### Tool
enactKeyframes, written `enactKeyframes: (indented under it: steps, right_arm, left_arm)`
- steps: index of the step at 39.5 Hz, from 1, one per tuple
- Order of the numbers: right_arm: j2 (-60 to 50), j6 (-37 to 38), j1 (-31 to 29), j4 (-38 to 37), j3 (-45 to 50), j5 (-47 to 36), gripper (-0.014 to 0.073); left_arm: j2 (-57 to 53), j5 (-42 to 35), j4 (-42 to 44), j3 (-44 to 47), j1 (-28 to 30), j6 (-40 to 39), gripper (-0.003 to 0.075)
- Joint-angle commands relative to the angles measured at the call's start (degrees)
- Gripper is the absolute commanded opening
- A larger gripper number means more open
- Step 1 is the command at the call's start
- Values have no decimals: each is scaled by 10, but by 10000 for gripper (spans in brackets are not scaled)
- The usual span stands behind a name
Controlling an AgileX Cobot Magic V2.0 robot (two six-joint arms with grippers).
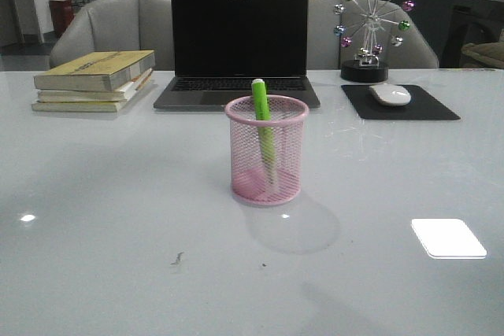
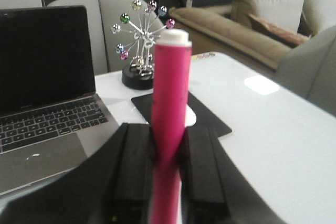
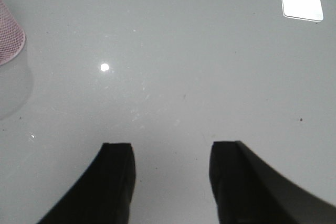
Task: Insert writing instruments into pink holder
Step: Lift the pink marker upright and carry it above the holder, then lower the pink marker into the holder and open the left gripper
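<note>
Pink marker [image 2: 169,108] clamped upright between left pincer [image 2: 168,174] fingers.

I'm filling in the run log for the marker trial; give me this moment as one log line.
left gripper: shut on pink marker, raised | right gripper: open, empty, over table | green marker: inside pink holder | pink marker: not yet inserted

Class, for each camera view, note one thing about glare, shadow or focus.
Front view: a small light spot glares on the glossy table, and the pink holder casts a soft shadow toward the camera. Left wrist view: the pink marker is blurred. Right wrist view: a small light spot on the table.
</note>
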Motion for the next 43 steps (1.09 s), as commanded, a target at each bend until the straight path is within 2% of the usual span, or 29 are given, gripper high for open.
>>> enactKeyframes:
  steps: [1, 3, 8, 18, 32, 43]
  right_arm:
    - [-3, -5, -3, -1, -16, -34, 445]
    - [-3, -5, -3, -1, -16, -34, 445]
    - [-3, -5, -3, -1, -16, -33, 445]
    - [-3, -5, -3, -1, -16, -22, 445]
    - [-3, -5, -3, -1, -16, -17, 445]
    - [-3, -5, -3, -1, -16, -18, 445]
  left_arm:
    - [-27, -199, -25, 44, -34, -20, 100]
    - [-20, -254, -26, 71, -46, -32, 100]
    - [11, -320, -27, 107, -54, -50, 100]
    - [107, -429, 25, 108, -54, -75, 101]
    - [151, -433, 25, 108, -54, -76, 100]
    - [153, -393, 25, 113, -54, -77, 101]
